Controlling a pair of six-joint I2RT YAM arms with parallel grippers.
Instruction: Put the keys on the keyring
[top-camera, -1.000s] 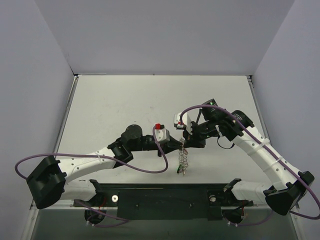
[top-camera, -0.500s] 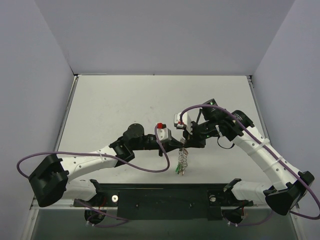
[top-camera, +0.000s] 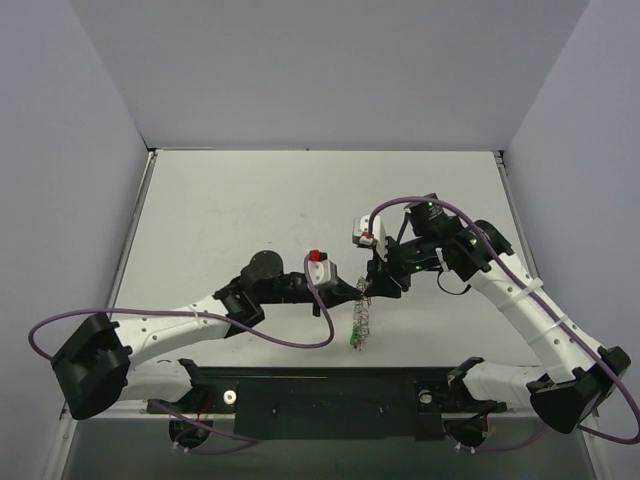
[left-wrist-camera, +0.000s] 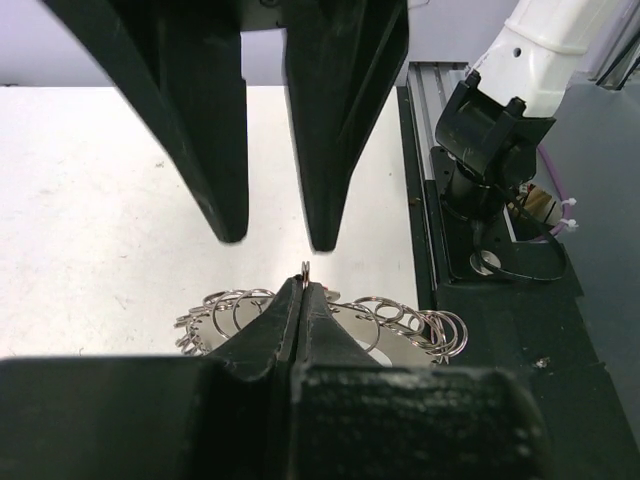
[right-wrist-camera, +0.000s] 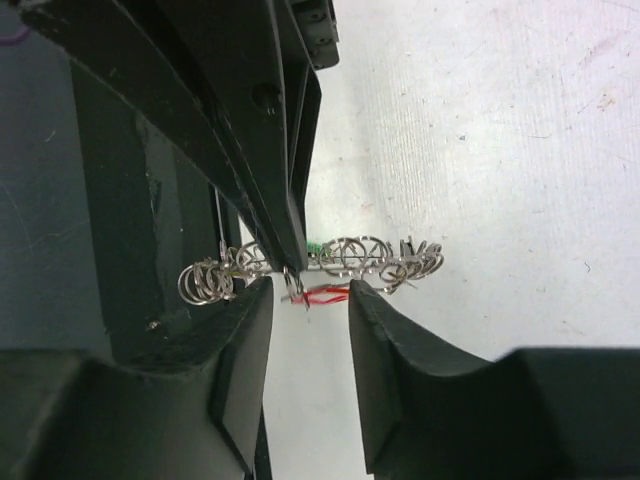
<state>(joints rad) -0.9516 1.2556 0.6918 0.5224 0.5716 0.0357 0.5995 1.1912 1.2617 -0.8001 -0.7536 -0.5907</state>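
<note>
Keyring (top-camera: 362, 318): hangs over worktop's near edge, centre; top loop pinched in fully closed left gripper (left-wrist-camera: 303, 285), seemingly steadying it; right gripper (right-wrist-camera: 310, 300) jaws parted astride, gripping nothing; keys (top-camera: 355, 343) at lower end.

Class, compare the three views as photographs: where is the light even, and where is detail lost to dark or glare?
Top external: soft, even light, but the keyring is too small for its coils to show. Left wrist: the table is bright, nearly white; the left gripper is black with little detail; the coils are sharp. Right wrist: the left half is dim, the right gripper nearly black.
</note>
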